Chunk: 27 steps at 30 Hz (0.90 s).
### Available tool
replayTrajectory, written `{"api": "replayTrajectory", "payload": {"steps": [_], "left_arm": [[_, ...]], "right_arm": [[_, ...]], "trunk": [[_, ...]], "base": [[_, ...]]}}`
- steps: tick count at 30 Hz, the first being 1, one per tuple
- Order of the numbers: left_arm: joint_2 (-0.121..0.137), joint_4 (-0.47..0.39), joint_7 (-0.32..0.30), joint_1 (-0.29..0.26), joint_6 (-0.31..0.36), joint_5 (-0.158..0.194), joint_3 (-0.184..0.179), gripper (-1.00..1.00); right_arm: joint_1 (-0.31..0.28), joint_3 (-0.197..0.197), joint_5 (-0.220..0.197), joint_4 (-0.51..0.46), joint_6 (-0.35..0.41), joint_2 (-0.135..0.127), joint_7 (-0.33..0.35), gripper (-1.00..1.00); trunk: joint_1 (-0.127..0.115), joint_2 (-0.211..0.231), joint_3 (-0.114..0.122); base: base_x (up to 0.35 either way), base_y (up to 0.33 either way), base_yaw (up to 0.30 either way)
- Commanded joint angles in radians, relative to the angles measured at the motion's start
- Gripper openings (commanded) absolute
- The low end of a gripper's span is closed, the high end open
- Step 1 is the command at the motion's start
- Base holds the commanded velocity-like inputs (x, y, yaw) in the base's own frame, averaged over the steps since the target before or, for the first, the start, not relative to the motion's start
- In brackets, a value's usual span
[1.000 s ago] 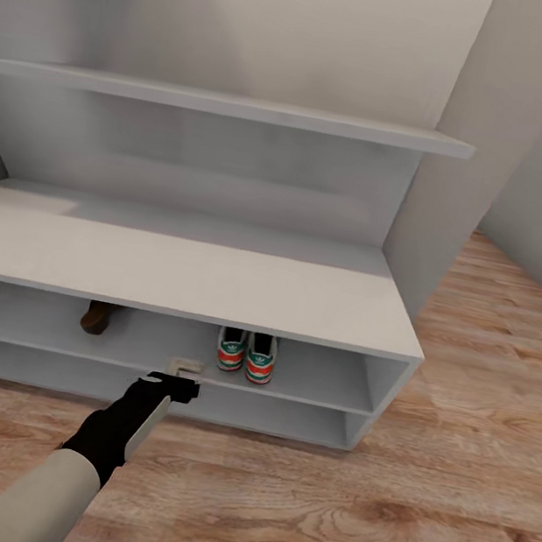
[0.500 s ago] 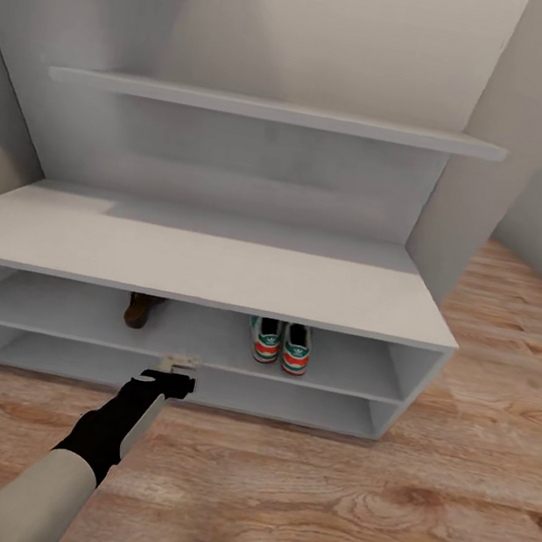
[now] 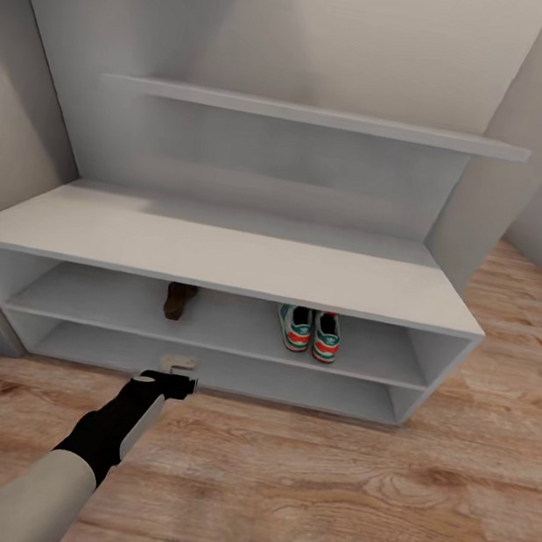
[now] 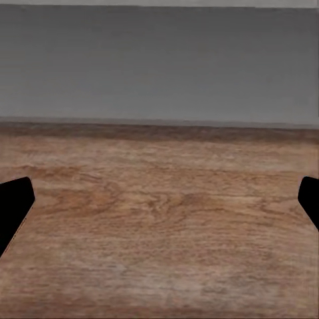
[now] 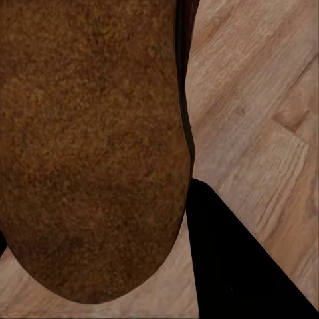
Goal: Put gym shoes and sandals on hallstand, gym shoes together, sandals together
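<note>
From the head camera I look down on the white hallstand (image 3: 221,253), a wide bench top with two long low openings beneath it and one wall shelf (image 3: 316,116) above. In the upper opening the two gym shoes (image 3: 308,331) stand side by side, touching, heels toward me, right of the middle. Well apart to their left in the same opening sits one dark brown sandal (image 3: 179,300), partly hidden under the bench edge. My left arm reaches forward over the corridor floor (image 3: 338,496), and the left gripper (image 3: 178,365) hangs just in front of the lower opening; through its wrist camera I see its two dark fingertips (image 4: 13,206) far apart at the frame's sides, spread wide with only planks and the grey base of the stand between them. In the right wrist camera a second sandal (image 5: 93,146) shows its brown cork-like sole close up, with a dark finger (image 5: 232,266) of the right gripper pressed beside it, apparently gripping it above the planks.
</note>
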Motion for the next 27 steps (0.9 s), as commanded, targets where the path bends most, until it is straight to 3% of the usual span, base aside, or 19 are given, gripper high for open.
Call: {"api": "replayTrajectory", "payload": {"steps": [1, 4, 8, 11, 13, 14, 22, 27], "left_arm": [[0.001, 0.005, 0.009, 0.0, 0.003, 0.01, -0.004, 1.0], [0.001, 0.035, 0.008, 0.0, -0.009, 0.009, -0.004, 1.0], [0.005, 0.103, 0.007, 0.0, -0.099, 0.009, -0.002, 1.0], [0.039, 0.13, -0.015, 0.0, -0.136, 0.01, 0.0, 1.0], [0.058, 0.136, -0.064, 0.0, -0.146, 0.011, 0.001, 1.0], [0.066, 0.14, -0.118, 0.0, -0.156, 0.015, 0.002, 1.0], [0.074, 0.142, -0.172, 0.0, -0.175, 0.066, 0.009, 1.0], [0.074, 0.143, -0.174, 0.0, -0.178, 0.07, 0.01, 1.0]], "right_arm": [[-0.002, -0.006, 0.002, -0.002, 0.008, 0.0, 0.004, -1.0], [-0.002, -0.006, 0.002, -0.002, 0.008, 0.0, 0.004, -1.0], [-0.002, -0.005, 0.002, -0.002, 0.008, 0.0, 0.004, -1.0], [-0.002, -0.005, 0.002, -0.002, 0.008, 0.0, 0.004, -1.0], [-0.002, -0.005, 0.002, -0.002, 0.008, 0.0, 0.004, -1.0], [-0.002, -0.005, 0.002, -0.002, 0.008, 0.0, 0.004, -1.0], [-0.002, -0.004, 0.002, -0.002, 0.008, 0.0, 0.004, -1.0], [-0.002, -0.004, 0.002, -0.002, 0.008, 0.0, 0.004, -1.0]], "trunk": [[-0.001, 0.0, -0.001], [-0.001, 0.0, -0.001], [-0.001, 0.0, -0.001], [-0.001, 0.0, -0.001], [-0.001, 0.0, -0.001], [-0.001, 0.0, -0.001], [-0.001, 0.0, -0.001], [-0.001, 0.0, -0.001]], "base": [[-0.174, 0.282, 0.0], [-0.165, 0.283, 0.0], [-0.15, 0.286, 0.0], [-0.137, 0.289, 0.0], [-0.119, 0.294, 0.0], [-0.047, 0.302, 0.0], [-0.014, 0.329, 0.0], [-0.001, 0.344, 0.0]]}}
